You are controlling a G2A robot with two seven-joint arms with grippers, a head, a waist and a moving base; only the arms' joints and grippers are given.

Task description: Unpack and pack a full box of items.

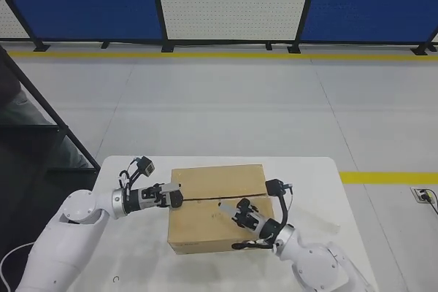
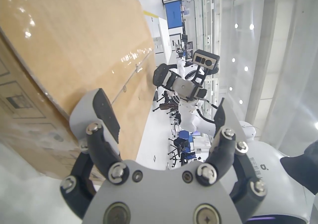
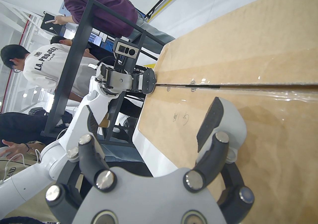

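Your right gripper point(image 3: 152, 113) hovers over the near half of the closed cardboard box point(image 1: 215, 182), jaws spread wide and holding nothing. Your left gripper point(image 2: 161, 100) sits at the box's left edge, where the taped seam point(image 3: 248, 84) ends, jaws likewise wide apart and empty. The box stands in the middle of the white table point(image 1: 314, 179).
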